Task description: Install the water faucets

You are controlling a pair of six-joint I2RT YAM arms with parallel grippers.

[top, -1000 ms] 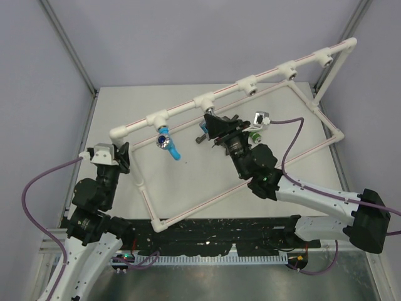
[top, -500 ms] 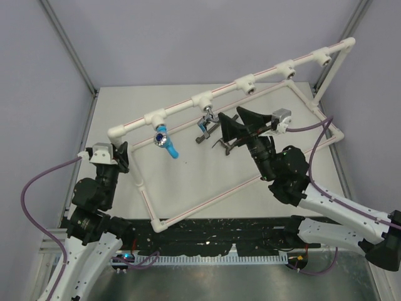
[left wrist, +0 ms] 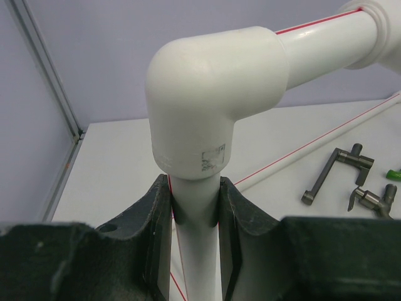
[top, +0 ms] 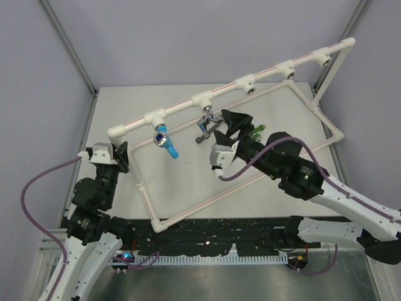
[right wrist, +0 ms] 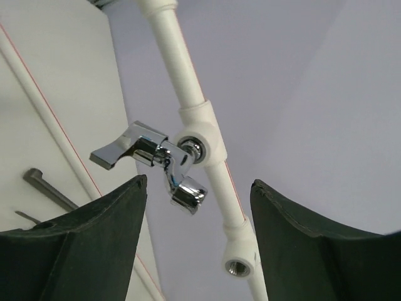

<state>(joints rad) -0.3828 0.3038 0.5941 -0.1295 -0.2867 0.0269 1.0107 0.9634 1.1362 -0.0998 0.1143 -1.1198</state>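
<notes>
- While my left pincer (left wrist: 195, 219) is clamped on the upright post of the white pipe frame (left wrist: 213, 94), just under its elbow, my right pincer (right wrist: 199, 183) stands wide apart and holds nothing.
- Dead ahead of the right pincer sits the chrome faucet (right wrist: 156, 164), between the lines of the two fingers and touching neither. Its threaded end is in the second socket of the top rail.
- Its long axis runs straight out of that socket, with the lever handle off to the left in the right wrist view. By my judgement any further turn goes about that axis, and my right arm is far nearer.
- The right wrist view shows the thread entered, and an empty socket (right wrist: 238, 268) farther along.
- Only the overhead view shows the blue faucet (top: 164, 141) hanging from the first socket. The green faucet (top: 257, 130) and a dark faucet (top: 202, 133) lie on the tabletop (top: 188, 169).
</notes>
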